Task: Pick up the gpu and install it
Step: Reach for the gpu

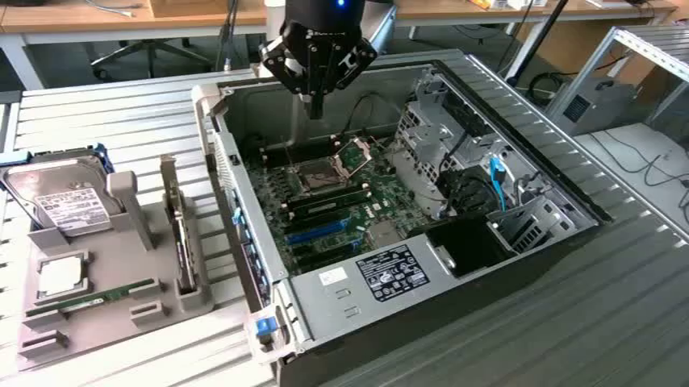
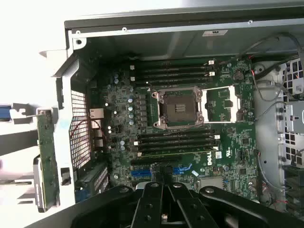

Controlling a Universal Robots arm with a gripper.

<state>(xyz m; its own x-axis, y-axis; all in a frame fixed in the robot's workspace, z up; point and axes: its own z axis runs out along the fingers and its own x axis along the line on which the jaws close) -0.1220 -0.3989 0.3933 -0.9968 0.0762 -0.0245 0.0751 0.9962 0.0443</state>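
Pre-grasp step: hand [image 1: 315, 109], closed and empty, hovering over open computer case [image 1: 242, 234]; gpu [image 1: 177, 234] on edge in grey holder [image 1: 108, 314] on bench [image 1: 129, 113], exterior view's left of case; pickup likely needing travel there and an opened hand

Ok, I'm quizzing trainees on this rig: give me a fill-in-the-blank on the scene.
1. The pincer is ___, holding nothing.
2. It hangs above the open ___.
3. The gpu stands in the holder on the exterior view's ___.
Missing: shut; case; left.
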